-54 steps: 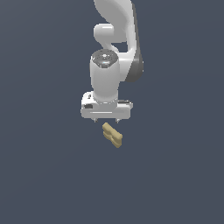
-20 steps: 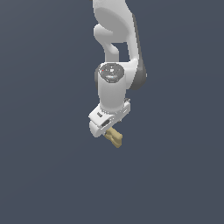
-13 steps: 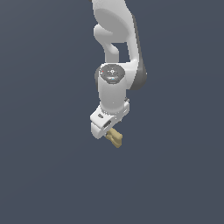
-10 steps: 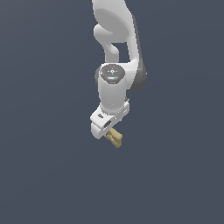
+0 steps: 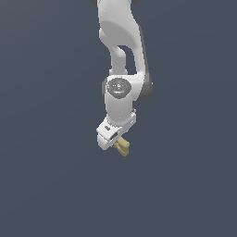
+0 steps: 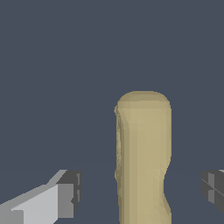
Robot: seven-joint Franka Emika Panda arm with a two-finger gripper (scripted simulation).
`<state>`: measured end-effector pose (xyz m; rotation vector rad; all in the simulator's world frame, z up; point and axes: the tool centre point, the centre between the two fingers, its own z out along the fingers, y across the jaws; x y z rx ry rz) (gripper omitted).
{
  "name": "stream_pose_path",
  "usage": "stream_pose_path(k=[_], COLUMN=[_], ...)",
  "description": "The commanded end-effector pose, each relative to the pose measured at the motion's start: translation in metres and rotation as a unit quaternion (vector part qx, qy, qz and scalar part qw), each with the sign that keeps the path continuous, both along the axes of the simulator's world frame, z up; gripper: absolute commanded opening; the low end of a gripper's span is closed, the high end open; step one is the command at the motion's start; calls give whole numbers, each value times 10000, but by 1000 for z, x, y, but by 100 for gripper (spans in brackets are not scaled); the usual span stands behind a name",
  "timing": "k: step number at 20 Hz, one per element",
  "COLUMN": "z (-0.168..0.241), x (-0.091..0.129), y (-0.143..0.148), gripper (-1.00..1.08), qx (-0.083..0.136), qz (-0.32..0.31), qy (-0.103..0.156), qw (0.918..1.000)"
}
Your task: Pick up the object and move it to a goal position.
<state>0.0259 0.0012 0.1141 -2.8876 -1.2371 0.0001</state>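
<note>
The object (image 5: pixel 122 146) is a small tan-yellow lumpy piece lying on the flat dark grey surface. In the exterior view it sticks out from under the white gripper (image 5: pixel 112 139), which sits low right over it. In the wrist view the object (image 6: pixel 143 157) is a long tan bar between the two fingers. One finger (image 6: pixel 65 194) and the other finger (image 6: pixel 213 186) stand wide apart on either side of it, with gaps to the object. The gripper (image 6: pixel 140 192) is open and holds nothing.
The white arm (image 5: pixel 121 51) rises above the gripper in the exterior view. The dark grey surface (image 5: pixel 55 176) spreads all around.
Since 2.7 s ago the wrist has turned and the gripper has come down over the object. Over the last second the gripper has moved further down.
</note>
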Motion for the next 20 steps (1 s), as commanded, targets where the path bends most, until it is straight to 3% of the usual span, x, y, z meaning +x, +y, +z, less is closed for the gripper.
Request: stream_pose_path(k=[1,7,8,20], z=[-11,-18,-18,-18], x=[0,1,1,0], y=[0,0,0,0], gripper=[100,100,-100,-100], qx=[1,0,0,0], qz=[6,10,10,10], qy=[0,0,0,0], qw=[10000,10000,10000,10000])
